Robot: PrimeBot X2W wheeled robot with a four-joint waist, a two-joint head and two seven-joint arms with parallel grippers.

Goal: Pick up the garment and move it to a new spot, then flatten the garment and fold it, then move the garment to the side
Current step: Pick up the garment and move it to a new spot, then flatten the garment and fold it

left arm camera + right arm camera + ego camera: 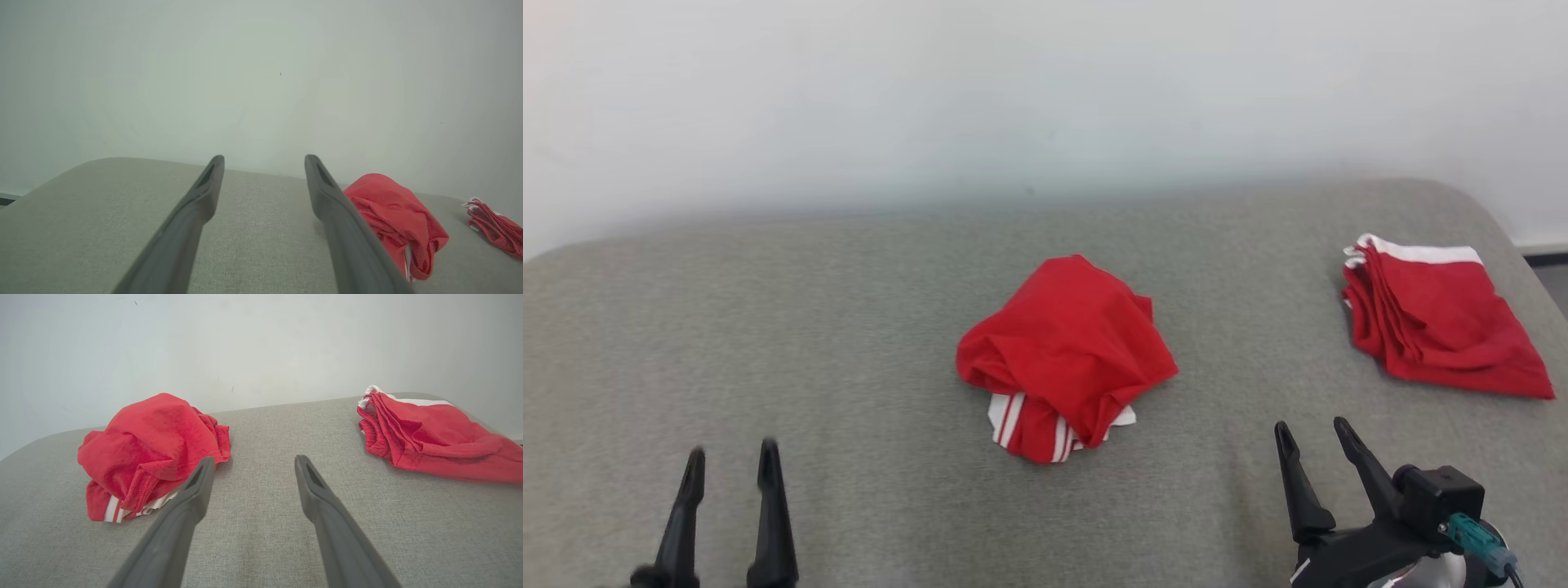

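Ahead-left of right end effector (1311, 425), crumpled garment (1066, 351)

Left gripper (732, 451): at lower left of head view, spread wide, near parallel, pointing up frame; slightly blurred. In left wrist view, two dark fingers (190, 216) rising from bottom edge, tips well apart.
Right gripper (1312, 425): at lower right of head view, spread wide, leaning up and left. Black wrist housing (1437, 490) behind, teal connector (1474, 535) at its side. In right wrist view, likewise parted, tips near level.
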